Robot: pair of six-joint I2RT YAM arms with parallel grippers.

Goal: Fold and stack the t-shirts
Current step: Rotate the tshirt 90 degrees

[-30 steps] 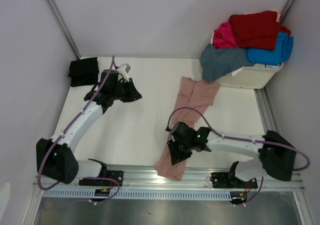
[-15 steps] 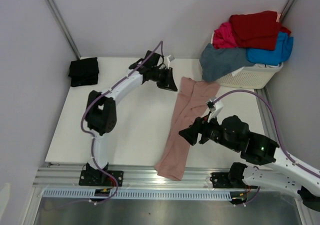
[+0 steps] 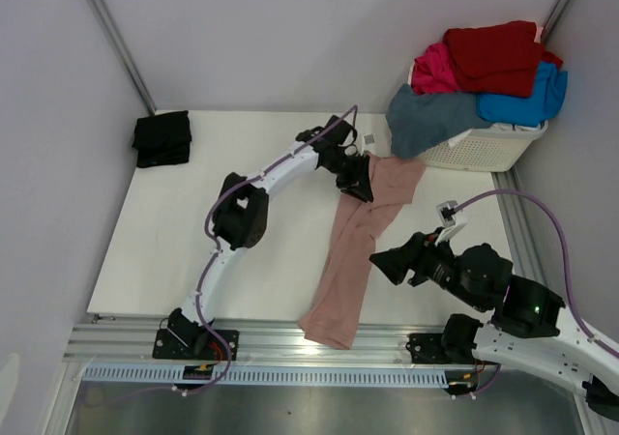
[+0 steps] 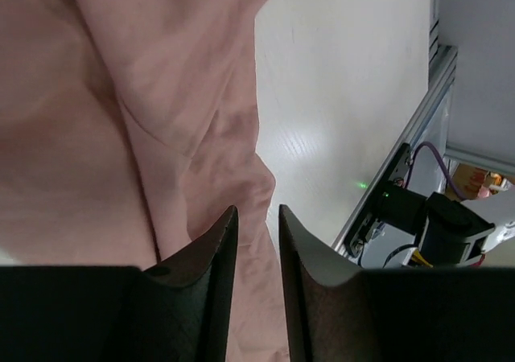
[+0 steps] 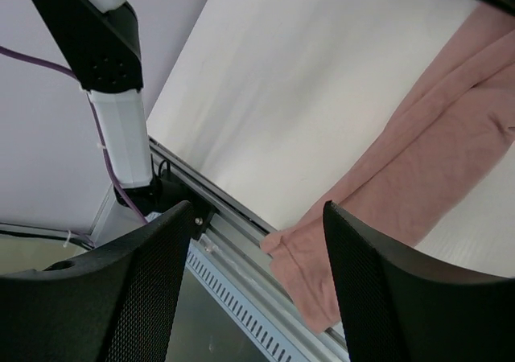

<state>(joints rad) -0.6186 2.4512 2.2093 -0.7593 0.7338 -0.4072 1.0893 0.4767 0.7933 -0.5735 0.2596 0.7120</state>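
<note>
The left tool hung over the upper end of the pink shirt, a little above the middle of the overhead view. In its own wrist view the two fingers stood with only a narrow slit between them, nothing caught in it, pointing down at the creased pink cloth; whether the tips touched the cloth I could not tell. The right tool was raised off the surface to the right of the shirt's middle, apart from it. In the right wrist view its fingers were spread wide and held nothing.

The pink shirt lay bunched into a long narrow strip, running from upper right of centre down to lower centre of the overhead view. Its lower end lay past the edge of the surface and on the metal rail at the bottom.

A folded black shirt lay at the upper left of the surface, well apart from both arms. At the upper right stood a white basket heaped with a red shirt on top, a magenta shirt beside it, a bright-blue shirt under the red one, and a slate-blue shirt hanging over the basket's left rim, near the pink shirt's upper end
</note>
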